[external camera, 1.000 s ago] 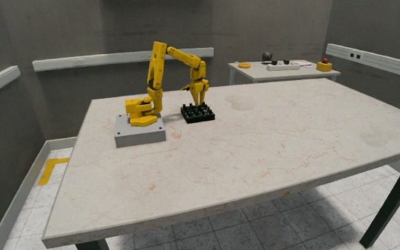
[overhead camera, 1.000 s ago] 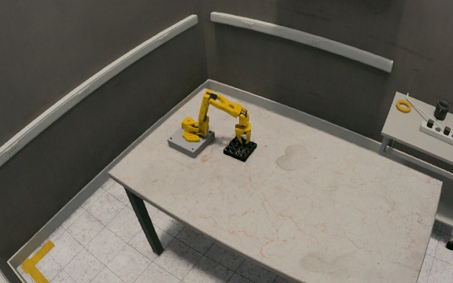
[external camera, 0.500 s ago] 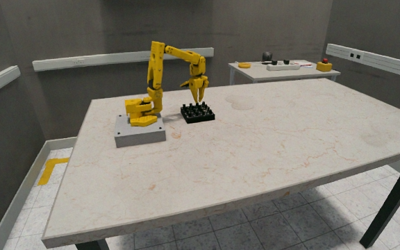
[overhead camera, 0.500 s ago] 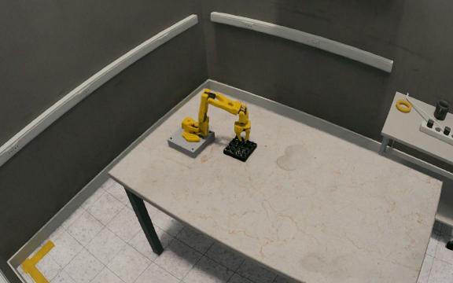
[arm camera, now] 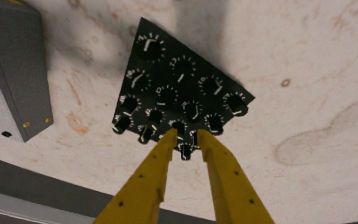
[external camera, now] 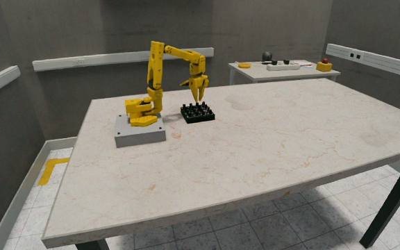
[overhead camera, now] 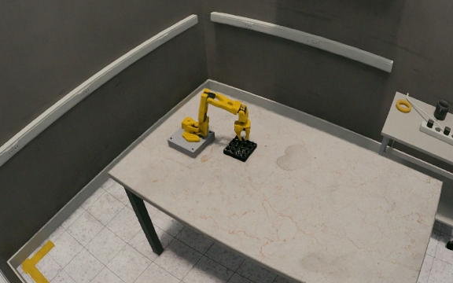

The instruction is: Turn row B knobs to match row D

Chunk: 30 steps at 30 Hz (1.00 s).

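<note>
Claw is rising away from the knob box; no knob is being gripped.
The box is resting on the surface [external camera: 255, 139] just beside the grey arm base [external camera: 121, 137]. The claw [arm camera: 186, 136] is being held nearly closed and empty, hanging over the box's middle to far part, apart from the knobs. Before any turning, row B needs identifying from the socket side, which cannot be made out, and the claw needs opening and lowering over a knob.
</note>
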{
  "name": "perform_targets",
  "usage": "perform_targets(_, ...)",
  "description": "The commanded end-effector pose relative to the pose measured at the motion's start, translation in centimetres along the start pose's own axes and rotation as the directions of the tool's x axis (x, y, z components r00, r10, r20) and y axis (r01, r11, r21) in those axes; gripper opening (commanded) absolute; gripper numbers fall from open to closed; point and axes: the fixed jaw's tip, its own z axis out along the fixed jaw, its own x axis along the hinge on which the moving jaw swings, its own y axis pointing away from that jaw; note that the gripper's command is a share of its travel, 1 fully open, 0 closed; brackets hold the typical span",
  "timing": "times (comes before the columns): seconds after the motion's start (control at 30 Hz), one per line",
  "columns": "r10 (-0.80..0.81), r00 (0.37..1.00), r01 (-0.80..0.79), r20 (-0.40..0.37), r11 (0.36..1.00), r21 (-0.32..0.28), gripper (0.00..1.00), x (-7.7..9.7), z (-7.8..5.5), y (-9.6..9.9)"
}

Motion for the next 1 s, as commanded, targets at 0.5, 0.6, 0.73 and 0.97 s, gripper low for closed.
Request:
perform_targets(0.5, -0.017, 1.0, 0.017, -0.001, 1.0, 0.012, 0.08, -0.8, -0.8, 2.7)
perform_targets(0.6, -0.017, 1.0, 0.017, -0.001, 1.0, 0.012, 0.08, -0.9, -0.8, 3.1)
perform_targets(0.73, -0.017, 1.0, 0.017, -0.001, 1.0, 0.012, 0.08, -0.9, -0.8, 3.4)
perform_targets(0.97, -0.017, 1.0, 0.017, -0.001, 1.0, 0.012, 0.08, -0.9, -0.8, 3.4)
